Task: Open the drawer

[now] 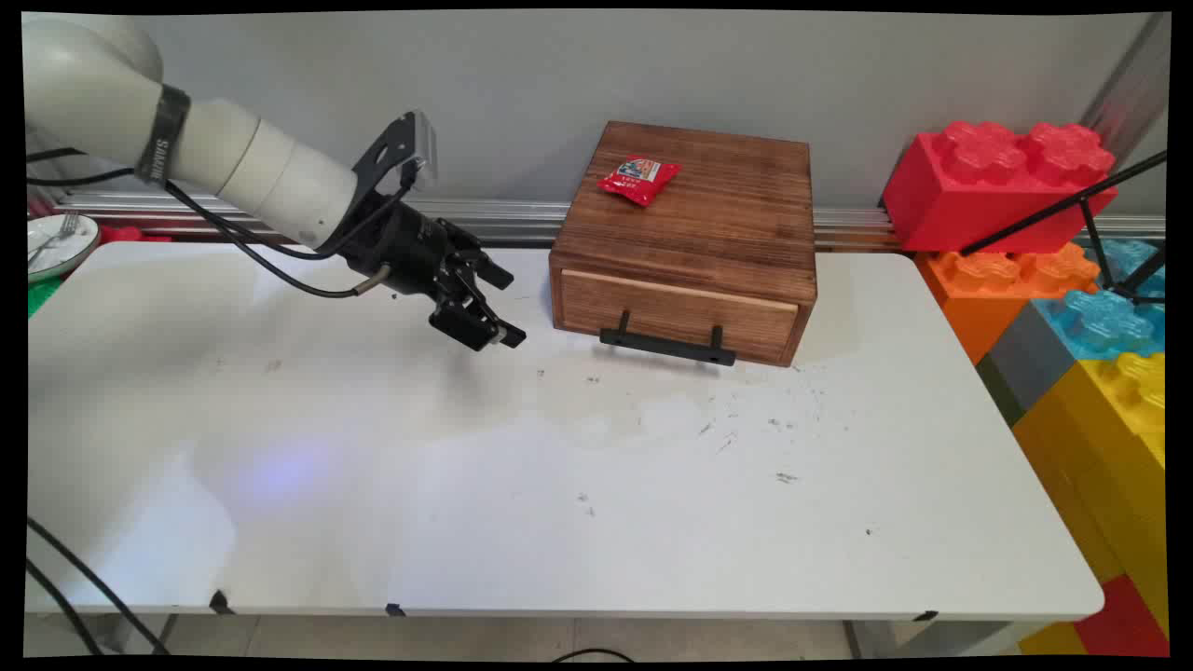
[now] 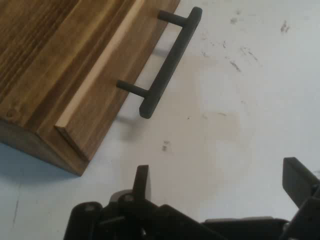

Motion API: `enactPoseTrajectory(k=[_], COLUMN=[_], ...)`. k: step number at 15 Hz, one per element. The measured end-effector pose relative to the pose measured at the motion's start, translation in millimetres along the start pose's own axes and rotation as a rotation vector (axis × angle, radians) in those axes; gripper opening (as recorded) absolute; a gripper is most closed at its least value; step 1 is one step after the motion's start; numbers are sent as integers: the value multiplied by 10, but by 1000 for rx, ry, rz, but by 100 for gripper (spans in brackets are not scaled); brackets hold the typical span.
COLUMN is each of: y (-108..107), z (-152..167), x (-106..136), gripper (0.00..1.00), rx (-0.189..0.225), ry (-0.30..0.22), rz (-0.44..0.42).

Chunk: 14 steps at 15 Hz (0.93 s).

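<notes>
A: Gripper w/ black fingers spread apart, holding nothing, hovers above the white counter, just left of the wooden drawer box.

B: Touching the box?

A: No, apart. It points down and toward the box's front left corner. In the hand view the black bar handle on the drawer front lies ahead of the fingers, w/ bare counter between.

B: Drawer?

A: Shut, front flush w/ the box.

B: What's on the box?

A: Small red snack packet, on top, near the back left corner.

B: Around the box?

A: Right of it, off the counter's edge, stacked giant toy bricks: red on top, orange, blue, grey, yellow below. Far left of the box, beyond the arm, a plate w/ a fork at the counter's corner. Dark scuff marks on the counter in front of the box.
</notes>
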Motion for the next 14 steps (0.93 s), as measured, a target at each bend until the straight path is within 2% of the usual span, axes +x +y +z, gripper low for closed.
enactPoseTrajectory(k=[8,14], y=[12,8], z=[97,389], x=[108,416], gripper=[100,100], rx=[-19,-12], ry=[-53,-93], rz=[53,132])
